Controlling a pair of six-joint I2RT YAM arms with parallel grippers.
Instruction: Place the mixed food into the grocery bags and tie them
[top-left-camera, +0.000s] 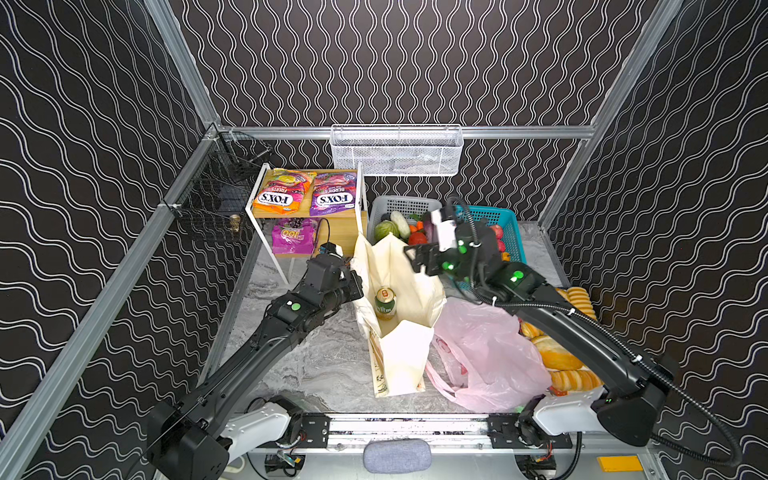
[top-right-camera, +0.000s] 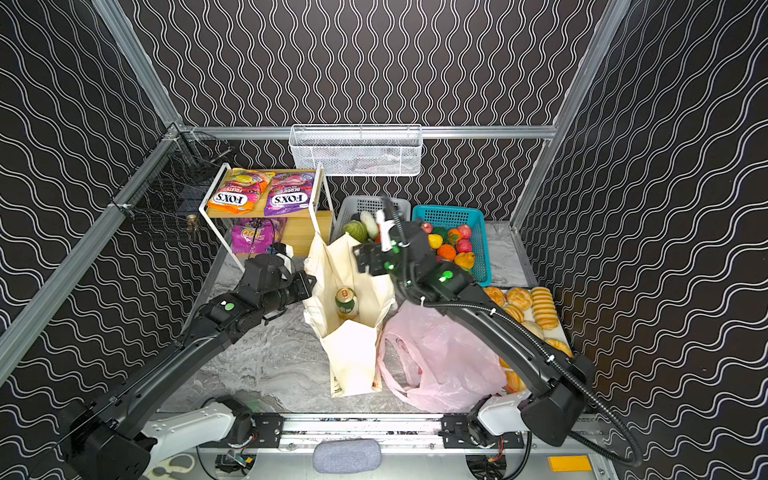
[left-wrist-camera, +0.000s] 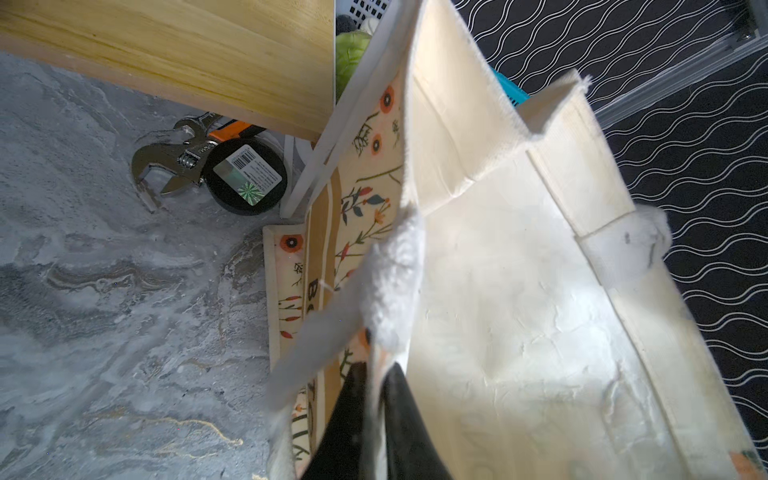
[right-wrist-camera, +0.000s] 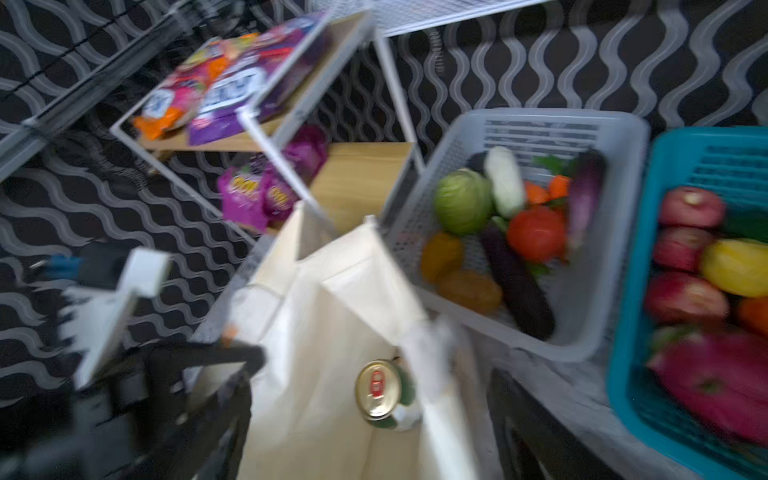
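Pinching tote rim, left claw (right claw gapes nearby).

My left arm and right arm are black, white casings at the shoulders, green lights glowing, ribbed cable along the right one.

Left gripper: its fingers are running off the picture's edge; the canvas tote rim is blurring between them.
Green can: sitting below the right gripper, its base is hiding inside the tote.
Teal basket: behind the right gripper, the right arm is covering part of it.
Purple snack packets: ahead of the right gripper, blur is smearing their lettering.
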